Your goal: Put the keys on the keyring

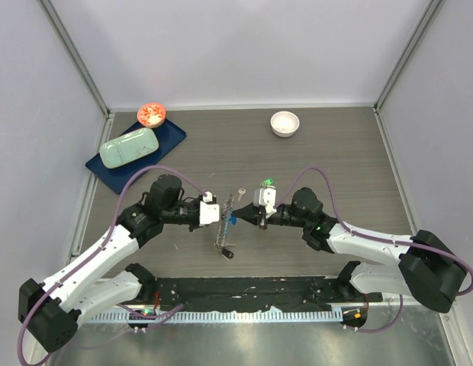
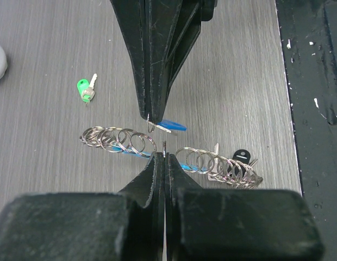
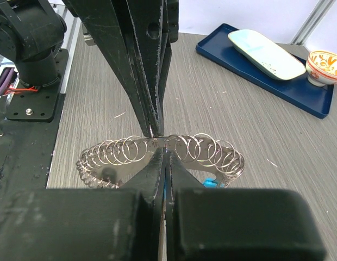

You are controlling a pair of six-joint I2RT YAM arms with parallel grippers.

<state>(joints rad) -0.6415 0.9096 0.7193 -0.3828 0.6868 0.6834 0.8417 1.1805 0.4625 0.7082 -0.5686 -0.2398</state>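
Surroundings: pale walls (image 1: 221,46) on three sides, grey wood-grain table (image 1: 336,152) under both arms.
Blue tray (image 1: 114,179): far left part of the table, set at an angle; holding a mint-green oblong dish (image 1: 130,146).
Orange patterned bowl (image 1: 152,114): at the tray's far corner; whether on the tray or just behind it cannot be told; contents not readable.
White bowl (image 1: 273,122): far side, right of centre, well apart from tray and arms; inside too small to judge.
Keyring (image 2: 117,142): mid-table between the two arms; a silvery row of linked loops with a light-blue strip beneath, one end toward the far side, the other toward the near edge.
Left fingers (image 2: 155,179): pressed together, tips pinching one loop near the keyring's middle.
Right fingers (image 3: 155,174): pressed together, tips facing the left tips and just apart from them, gripping the blue key (image 2: 173,126) at its small ring, just beside the keyring's middle.
Green key (image 2: 87,89): flat on the table beyond the keyring's far end, on the right arm's side, apart from loops and fingers.
Black key (image 2: 240,155): at the keyring's near end, touching the loops.
Edges: black base plate (image 1: 244,290) along the near edge, near the keyring's near end.
Open room: bare wood grain on the far side between tray and white bowl, and to the right of the right arm.
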